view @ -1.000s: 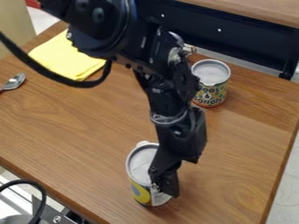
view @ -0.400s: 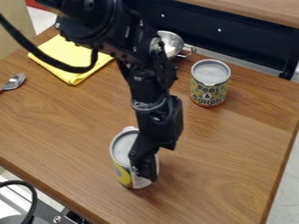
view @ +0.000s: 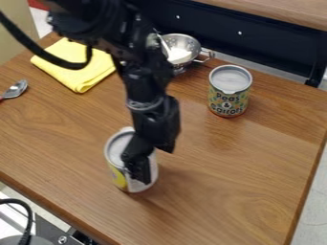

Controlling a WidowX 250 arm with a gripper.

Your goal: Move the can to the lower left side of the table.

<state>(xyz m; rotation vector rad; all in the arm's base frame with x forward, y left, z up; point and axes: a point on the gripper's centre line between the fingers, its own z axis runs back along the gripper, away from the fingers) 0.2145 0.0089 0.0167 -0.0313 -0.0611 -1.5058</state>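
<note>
My claw [view: 136, 173] lies against the right side of the yellow-and-white can [view: 118, 149], just left of the middle of the view and in its lower half. The claw covers part of the can's lid and wall, so I cannot tell whether it is grasping the can or released. The can lies inward of the front edge of the tabletop [view: 223, 191], its pale lid facing up; whether its base touches the wood cannot be made out. My black arm [view: 150, 88] descends from the upper left, with a cable [view: 32, 45] looping at its left. Upper right of the claw, and well apart from it, a second can [view: 228, 98] with a patterned label stands upright. Behind my arm, near the far edge, is a metal strainer [view: 180, 44] with a handle. A folded yellow cloth [view: 86, 77] occupies the upper left, and a spoon [view: 17, 88] lies at the left edge.
</note>
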